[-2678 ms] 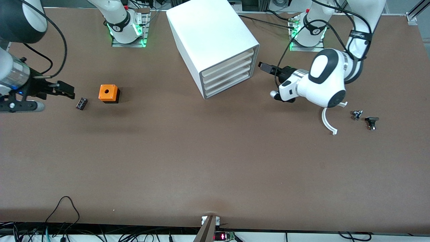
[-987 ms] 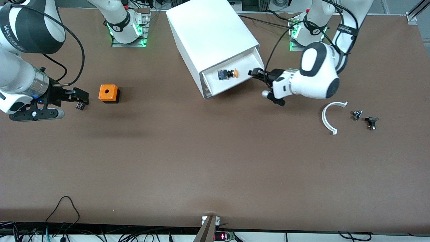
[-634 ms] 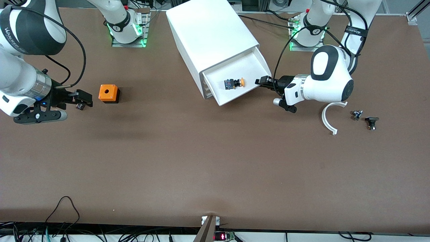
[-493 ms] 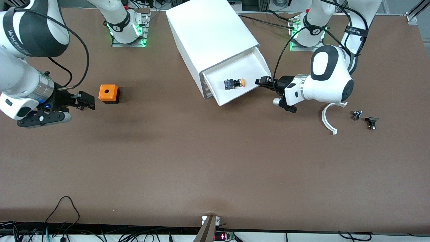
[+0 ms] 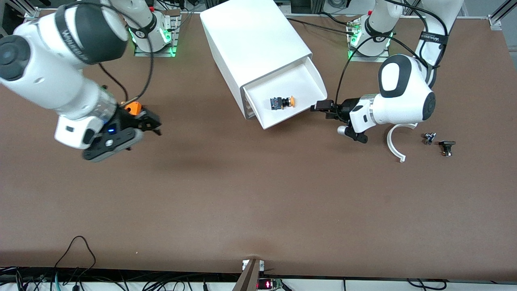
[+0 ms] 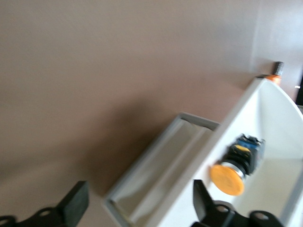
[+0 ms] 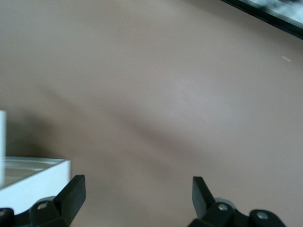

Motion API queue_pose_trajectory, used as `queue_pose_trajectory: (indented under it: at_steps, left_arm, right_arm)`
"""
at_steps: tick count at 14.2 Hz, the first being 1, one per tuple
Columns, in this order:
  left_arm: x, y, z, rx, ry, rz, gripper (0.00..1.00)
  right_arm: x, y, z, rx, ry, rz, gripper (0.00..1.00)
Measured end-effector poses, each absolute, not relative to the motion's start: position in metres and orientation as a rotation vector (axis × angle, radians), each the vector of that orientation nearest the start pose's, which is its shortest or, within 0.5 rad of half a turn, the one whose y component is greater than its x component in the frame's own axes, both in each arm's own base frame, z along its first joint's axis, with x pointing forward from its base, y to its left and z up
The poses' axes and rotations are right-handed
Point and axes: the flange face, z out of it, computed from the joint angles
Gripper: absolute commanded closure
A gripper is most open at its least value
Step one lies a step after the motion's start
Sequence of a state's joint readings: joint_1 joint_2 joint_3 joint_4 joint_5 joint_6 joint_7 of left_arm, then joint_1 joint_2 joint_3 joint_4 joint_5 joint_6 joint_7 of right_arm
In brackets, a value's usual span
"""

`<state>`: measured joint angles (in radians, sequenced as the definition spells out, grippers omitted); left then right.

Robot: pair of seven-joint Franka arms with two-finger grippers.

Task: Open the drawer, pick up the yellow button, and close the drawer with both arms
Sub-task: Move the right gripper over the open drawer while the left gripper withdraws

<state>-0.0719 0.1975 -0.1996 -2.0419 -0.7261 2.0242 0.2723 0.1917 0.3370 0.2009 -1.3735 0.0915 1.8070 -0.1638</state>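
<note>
Drawer (image 5: 288,103) is pulled out with the button (image 5: 282,102) sitting in its tray, so the opening step looks done and the taking comes next. The left claw (image 5: 319,107) is spread wide right at the drawer's front corner, holding nothing. The right claw (image 5: 155,123) is also spread and empty over the counter (image 5: 258,194) – the button is well off toward the left claw, so I'd guess it needs to swing over the tray and drop onto that orange cap.

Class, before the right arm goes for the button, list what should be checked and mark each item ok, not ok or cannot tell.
1. Drawer pulled out: ok.
2. Button lying uncovered in the drawer: ok.
3. Left hand open beside the drawer's front corner, off the drawer: ok.
4. Right hand open: ok.
5. Right hand over the button: not ok, it hangs by the orange cube.
</note>
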Motion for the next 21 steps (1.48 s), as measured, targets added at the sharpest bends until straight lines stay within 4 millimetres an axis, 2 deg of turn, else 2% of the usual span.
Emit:
queue_pose_trajectory:
  at_steps: [1, 3, 4, 7, 9, 11, 12, 14, 17, 21]
  left_arm:
    - [0.549, -0.169, 0.360, 2.514, -0.176, -0.212, 0.00]
    - [0.566, -0.118, 0.398, 2.563, -0.117, -0.085, 0.00]
    - [0.567, -0.097, 0.415, 2.571, -0.092, -0.044, 0.00]
    - [0.555, -0.060, 0.463, 2.658, -0.135, 0.012, 0.00]
    - [0.545, -0.027, 0.502, 2.750, -0.192, -0.008, 0.00]
    - [0.536, 0.008, 0.544, 2.858, -0.228, -0.050, 0.00]
    - [0.532, 0.020, 0.559, 2.906, -0.241, -0.077, 0.00]
    - [0.528, 0.028, 0.576, 2.996, -0.275, -0.110, 0.00]
    - [0.530, 0.017, 0.576, 3.053, -0.320, -0.131, 0.00]
    - [0.535, 0.004, 0.567, 3.097, -0.297, -0.161, 0.00]
  right_arm:
    - [0.616, 0.278, 0.540, -2.820, -0.845, -0.128, 0.00]
    - [0.593, 0.345, 0.539, -2.717, -0.993, -0.143, 0.00]
    - [0.581, 0.376, 0.535, -2.665, -1.085, -0.157, 0.00]
    - [0.538, 0.463, 0.517, -2.519, -1.457, -0.265, 0.00]
    - [0.515, 0.508, 0.499, -2.388, -1.699, -0.352, 0.00]
    - [0.500, 0.533, 0.482, -2.270, -1.863, -0.366, 0.00]
    - [0.495, 0.539, 0.477, -2.242, -1.911, -0.362, 0.00]
    - [0.487, 0.547, 0.471, -2.202, -2.012, -0.361, 0.00]
    - [0.473, 0.564, 0.447, -2.156, -2.173, -0.334, 0.00]
    - [0.463, 0.575, 0.422, -2.122, -2.245, -0.276, 0.00]
